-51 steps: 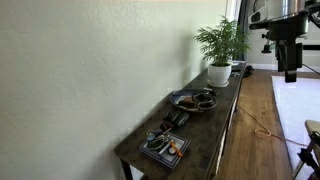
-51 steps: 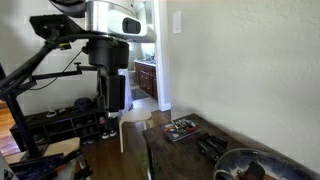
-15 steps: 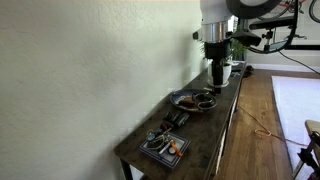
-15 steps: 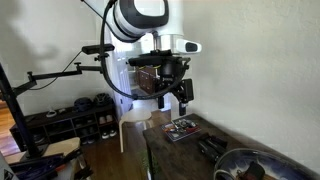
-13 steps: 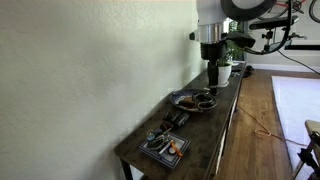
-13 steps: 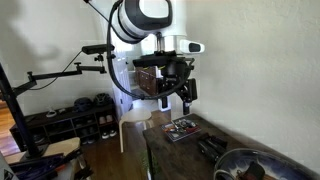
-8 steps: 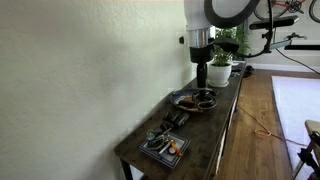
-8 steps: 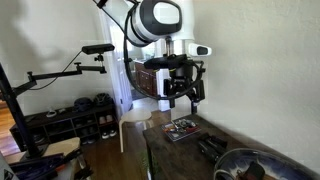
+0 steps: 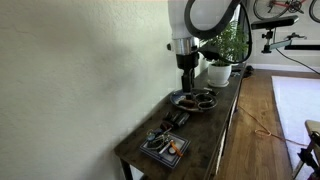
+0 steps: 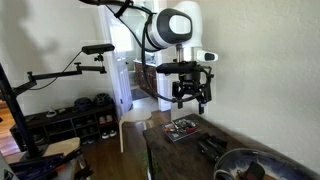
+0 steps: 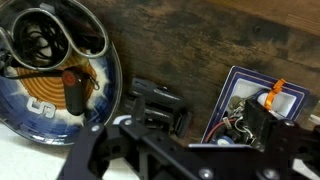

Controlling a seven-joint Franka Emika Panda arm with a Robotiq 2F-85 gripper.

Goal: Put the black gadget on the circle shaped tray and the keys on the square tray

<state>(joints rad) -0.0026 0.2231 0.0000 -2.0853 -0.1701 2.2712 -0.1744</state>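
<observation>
The end effector (image 9: 186, 80), wide open and empty, has swung nearer, now hanging over the bench (image 9: 208, 128) near the black gadget.

worktop (image 11: 190, 35): dark wood, visible grain, dull sheen
circle shaped tray (image 11: 45, 108): glossy, glazed-looking, blue and white pattern inside
black gadget (image 11: 155, 102), just beside circle shaped tray: matt black plastic
keys (image 11: 236, 113): silvery metal, small glints
wall (image 9: 70, 70): matt, faintly rough paint
floor (image 9: 258, 110): smooth wood, light shine
</observation>
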